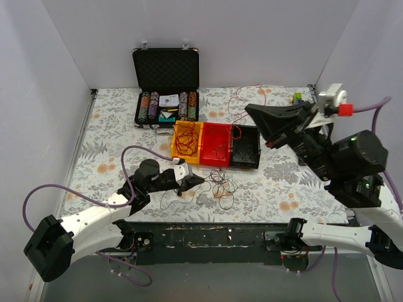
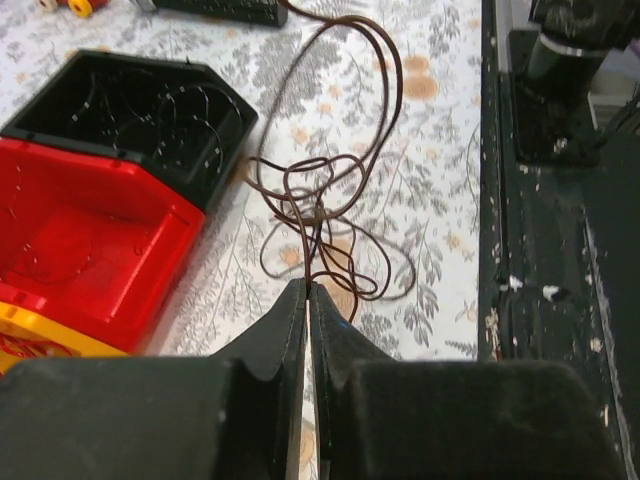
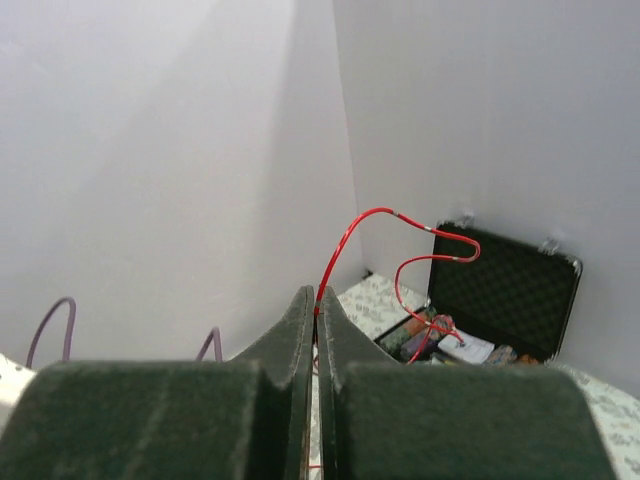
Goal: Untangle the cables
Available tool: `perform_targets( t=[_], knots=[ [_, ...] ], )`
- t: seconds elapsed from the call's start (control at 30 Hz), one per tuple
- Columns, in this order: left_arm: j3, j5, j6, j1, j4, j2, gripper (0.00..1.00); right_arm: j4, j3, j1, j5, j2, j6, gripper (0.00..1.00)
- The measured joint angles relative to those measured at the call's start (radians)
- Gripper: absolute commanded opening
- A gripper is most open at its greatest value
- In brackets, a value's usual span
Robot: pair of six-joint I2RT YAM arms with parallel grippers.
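So, biggest thing first: the floral table (image 1: pixel 107 119). I'll hang everything else off the red bin (image 1: pixel 216 139), which sits around the middle of it.

Behind the red bin, toward the back wall, there's an open black case (image 1: pixel 165 70) with stacks of chips lined up in its base. The yellow bin (image 1: pixel 196 155) touches the red bin's left side and has a scribble of red wire in it. The black bin (image 1: pixel 249 150) touches its right side.

The right gripper (image 1: pixel 249 110) (image 3: pixel 317 296) is up in the air, behind and to the right of the red bin. Its jaws are pinched tight on a red cable (image 1: pixel 242 94) (image 3: pixel 350 232). That cable arcs up out of the tips and curls over. In the top view a thin red strand drops toward the red bin's right edge, but I can't tell where it ends.

The left gripper (image 1: pixel 192 180) (image 2: pixel 308 292) is well above the table, in front of the red bin and a bit to the left. Its jaws are squeezed together on a dark strand of the brown cable nest (image 1: pixel 220 185) (image 2: pixel 318 215).

That nest is partly lifted off the table just in front of the red bin. In the left wrist view the loops knot up right past the tips, and one long loop stretches away from there.
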Motion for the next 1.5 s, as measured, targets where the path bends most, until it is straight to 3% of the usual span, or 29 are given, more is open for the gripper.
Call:
perform_targets(
  t=[0.2,0.23,0.27,0.37,0.4,0.43,0.47,0.57,0.8,1.13,1.37,1.5],
  knots=[
    [-0.061,0.005,0.115,0.000,-0.066,-0.026,0.00,-0.014,0.119,0.000,0.016,-0.007,-0.034,0.01],
    [-0.068,0.005,0.128,0.000,-0.072,-0.033,0.04,-0.014,0.127,0.000,0.017,-0.009,-0.034,0.01],
    [-0.073,0.005,0.135,0.000,-0.077,-0.040,0.17,-0.014,0.129,0.000,0.018,-0.011,-0.033,0.01],
    [-0.071,0.005,0.116,0.006,-0.083,-0.058,0.22,-0.029,0.126,0.000,0.019,-0.006,-0.029,0.01],
    [-0.067,0.006,0.097,0.010,-0.082,-0.065,0.40,-0.033,0.120,0.000,0.019,-0.003,-0.028,0.01],
    [-0.059,0.008,0.077,0.014,-0.081,-0.071,0.66,-0.038,0.114,0.000,0.019,0.000,-0.026,0.01],
    [-0.048,0.013,0.058,0.016,-0.079,-0.074,0.76,-0.041,0.108,0.000,0.019,0.005,-0.026,0.01],
    [-0.003,0.039,-0.004,0.023,-0.068,-0.082,0.83,-0.048,0.094,0.000,0.017,0.021,-0.020,0.01],
    [0.068,0.096,-0.155,0.024,0.001,-0.084,0.86,-0.050,0.076,0.000,-0.003,0.055,0.016,0.01],
    [0.137,0.047,-0.442,0.005,0.151,-0.001,0.89,0.002,0.048,0.000,-0.062,0.094,0.069,0.01],
    [0.174,0.013,-0.504,-0.014,0.210,0.019,0.92,0.069,0.030,0.000,-0.101,0.105,0.101,0.01],
    [0.174,-0.010,-0.520,-0.023,0.231,0.039,0.85,0.105,0.005,0.000,-0.117,0.105,0.119,0.01]
  ],
)
